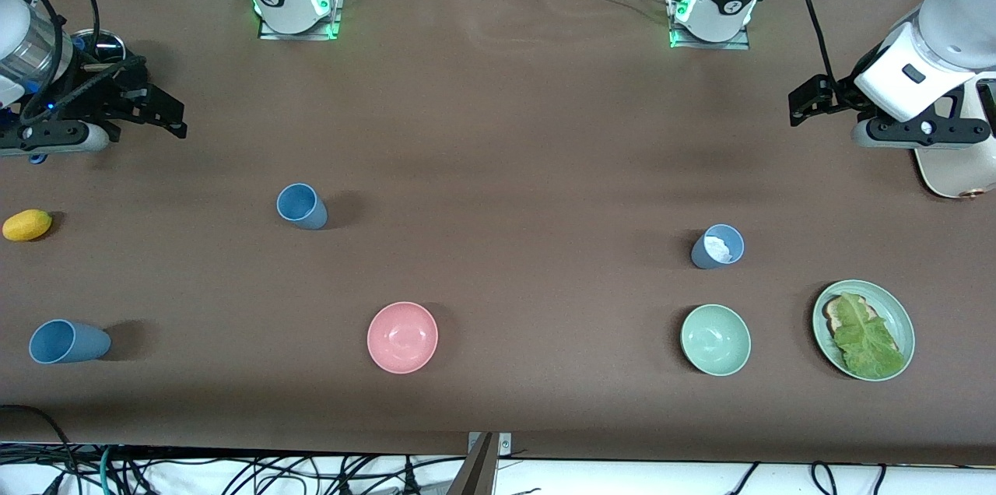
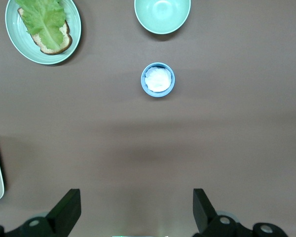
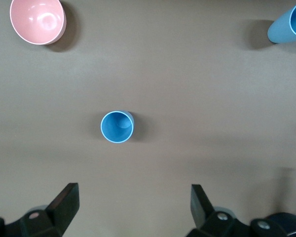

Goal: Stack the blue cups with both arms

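Three blue cups are on the brown table. One blue cup (image 1: pixel 302 205) stands upright toward the right arm's end and shows in the right wrist view (image 3: pixel 117 127). A second blue cup (image 1: pixel 68 342) lies on its side nearer to the front camera at that same end and also shows in the right wrist view (image 3: pixel 288 24). A third blue cup (image 1: pixel 717 246), with something white inside, stands toward the left arm's end and shows in the left wrist view (image 2: pixel 158 79). My right gripper (image 1: pixel 167 115) (image 3: pixel 133 207) is open, empty and up in the air. My left gripper (image 1: pixel 805 102) (image 2: pixel 136 210) is open, empty and up in the air.
A pink bowl (image 1: pixel 402 337) and a green bowl (image 1: pixel 715 339) sit near the front edge. A green plate (image 1: pixel 895 308) holds toast and lettuce. A yellow lemon (image 1: pixel 27 225) lies at the right arm's end. A white object (image 1: pixel 957 176) lies under the left arm.
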